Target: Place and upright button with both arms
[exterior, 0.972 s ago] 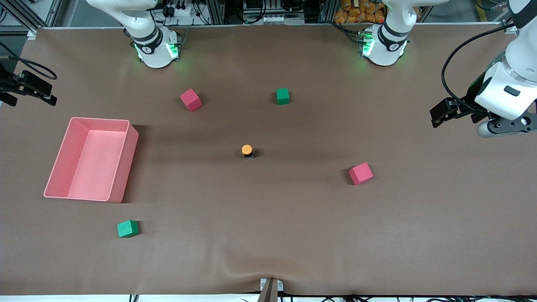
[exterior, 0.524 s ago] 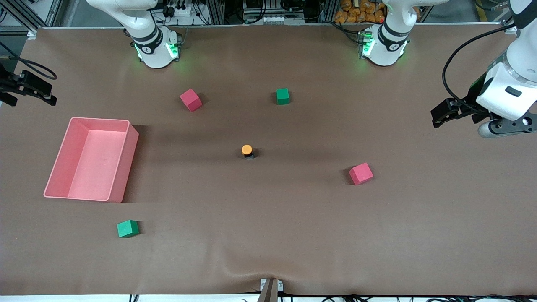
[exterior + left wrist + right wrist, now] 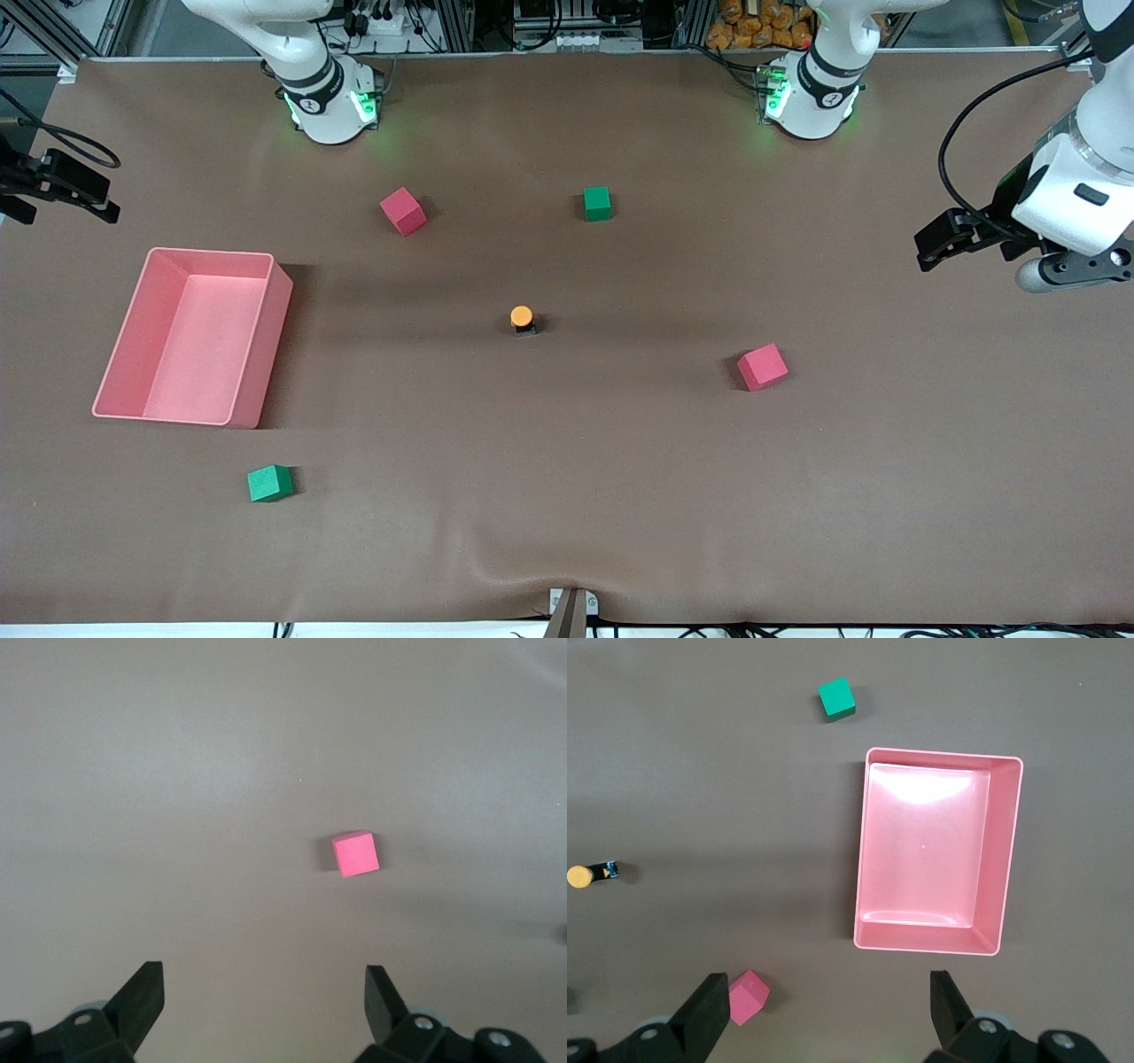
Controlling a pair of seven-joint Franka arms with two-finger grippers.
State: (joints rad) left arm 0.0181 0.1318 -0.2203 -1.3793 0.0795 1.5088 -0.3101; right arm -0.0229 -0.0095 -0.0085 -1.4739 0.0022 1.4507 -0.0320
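The button stands mid-table with its orange cap up and its black body under it. It also shows at the edge of the right wrist view. My left gripper hangs open and empty in the air over the left arm's end of the table, well away from the button; in its wrist view the jaws stand wide apart with a red cube on the mat ahead of them. My right gripper is open and empty in the air over the right arm's end of the table, above the pink tray's end; it also shows in the right wrist view.
A red cube and a green cube lie toward the bases. Another red cube lies toward the left arm's end. A green cube lies nearer the front camera than the tray.
My left gripper has drifted slightly toward the left arm's end of the table. The right gripper, the button and the cubes have not moved.
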